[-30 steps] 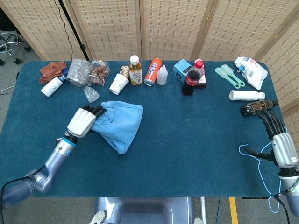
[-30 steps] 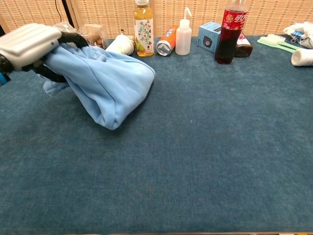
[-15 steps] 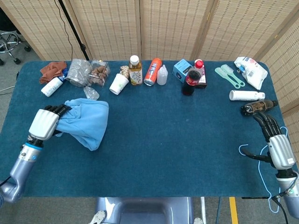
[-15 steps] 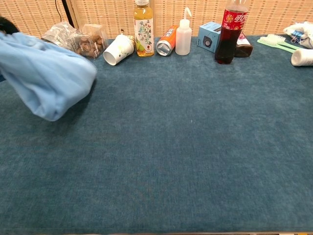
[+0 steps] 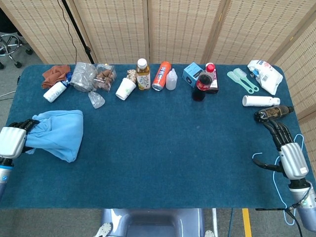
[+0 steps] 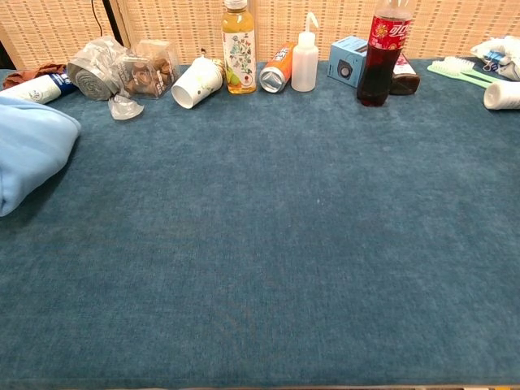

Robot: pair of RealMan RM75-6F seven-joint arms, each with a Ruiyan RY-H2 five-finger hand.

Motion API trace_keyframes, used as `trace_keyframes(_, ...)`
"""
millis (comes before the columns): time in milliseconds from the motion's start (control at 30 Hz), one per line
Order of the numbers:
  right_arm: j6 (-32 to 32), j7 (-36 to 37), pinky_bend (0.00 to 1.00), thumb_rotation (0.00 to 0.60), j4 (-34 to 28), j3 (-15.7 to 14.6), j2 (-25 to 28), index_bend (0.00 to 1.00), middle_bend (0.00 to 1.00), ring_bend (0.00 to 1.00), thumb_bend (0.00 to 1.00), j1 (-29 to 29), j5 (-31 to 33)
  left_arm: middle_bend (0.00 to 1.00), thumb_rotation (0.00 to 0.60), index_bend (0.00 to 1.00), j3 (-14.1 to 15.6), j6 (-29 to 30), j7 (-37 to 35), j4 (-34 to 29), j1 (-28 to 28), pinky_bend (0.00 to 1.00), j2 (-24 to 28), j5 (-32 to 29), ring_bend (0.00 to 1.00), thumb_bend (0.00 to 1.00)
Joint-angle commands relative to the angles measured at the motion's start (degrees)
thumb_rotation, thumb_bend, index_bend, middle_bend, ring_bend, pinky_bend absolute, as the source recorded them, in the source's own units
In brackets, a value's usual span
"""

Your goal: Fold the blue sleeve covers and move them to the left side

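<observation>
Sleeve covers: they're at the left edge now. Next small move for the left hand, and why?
Probably lower them to the table. The left hand grips the folded blue sleeve covers, which are still above the table at its left side, so only setting them down and release seem left.

I am working in what looks like a staged lab or test room: a blue-carpeted table ringed by woven folding screens, a wheeled stool beyond them, and assorted props like a cola bottle lined along the back.
</observation>
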Motion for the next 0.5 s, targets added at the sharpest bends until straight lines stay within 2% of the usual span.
trace_keyframes(33, -0.12, 0.0, 0.01, 0.6, 0.02, 0.0, -0.01, 0.0, 0.0, 0.0, 0.0, 0.1, 0.0, 0.69, 0.6, 0.83, 0.42, -0.29, -2.41, 3.62, 1.62, 0.79, -1.91, -0.15, 0.69, 1.0)
trace_keyframes(67, -0.16, 0.03, 0.01, 0.6, 0.01, -0.03, -0.01, 0.0, 0.0, 0.0, 0.0, 0.14, -0.04, 0.68, 0.6, 0.81, 0.59, -0.5, -2.55, 4.15, 1.74, 0.78, -2.16, 0.02, 0.66, 1.0)
trace_keyframes(100, -0.18, 0.09, 0.01, 0.6, -0.01, -0.06, -0.01, 0.0, 0.0, 0.0, 0.0, 0.17, -0.09, 0.62, 0.6, 0.75, 0.77, -0.57, -2.56, 4.64, 1.81, 0.72, -2.42, 0.24, 0.58, 1.0)
trace_keyframes(167, -0.18, 0.16, 0.0, 0.6, -0.05, -0.14, 0.0, 0.0, 0.0, 0.0, 0.0, 0.18, -0.19, 0.43, 0.6, 0.57, 1.24, -1.06, -1.79, 5.43, 1.93, 0.51, -2.81, 0.68, 0.37, 1.0)
trace_keyframes(233, -0.17, 0.26, 0.0, 0.6, -0.1, -0.23, 0.04, 0.0, 0.0, 0.0, 0.0, 0.17, -0.29, 0.12, 0.6, 0.25, 1.87, -2.55, -0.69, 5.37, 1.98, 0.18, -2.72, 1.05, 0.09, 0.95)
trace_keyframes(267, -0.16, 0.36, 0.0, 0.6, -0.16, -0.29, 0.09, 0.0, 0.0, 0.0, 0.0, 0.17, -0.36, 0.05, 0.6, 0.16, 2.2, -3.68, 0.12, 4.82, 1.93, 0.1, -2.44, 1.18, 0.04, 0.91)
trace_keyframes(300, -0.15, 0.41, 0.0, 0.6, -0.2, -0.31, 0.12, 0.0, 0.0, 0.0, 0.0, 0.17, -0.38, 0.0, 0.6, 0.05, 2.42, -4.38, 0.64, 4.22, 1.87, 0.03, -2.16, 1.29, 0.0, 0.82)
trace_keyframes(333, -0.15, 0.47, 0.0, 0.6, -0.27, -0.32, 0.18, 0.0, 0.0, 0.0, 0.0, 0.16, -0.38, 0.0, 0.599, 0.0, 2.71, -5.34, 1.49, 3.08, 1.78, 0.0, -1.61, 1.43, 0.0, 0.73)
trace_keyframes(400, -0.16, 0.59, 0.0, 0.6, -0.44, -0.39, 0.3, 0.0, 0.0, 0.0, 0.0, 0.14, -0.39, 0.0, 0.594, 0.0, 2.9, -6.39, 4.7, -0.05, 1.65, 0.0, -0.14, 1.52, 0.0, 0.65)
trace_keyframes(500, -0.24, 0.8, 0.0, 0.6, -0.61, -0.49, 0.44, 0.0, 0.0, 0.0, 0.0, 0.13, -0.42, 0.0, 0.582, 0.0, 2.89, -6.8, 8.87, -5.0, 1.96, 0.0, 2.07, 1.32, 0.0, 0.6)
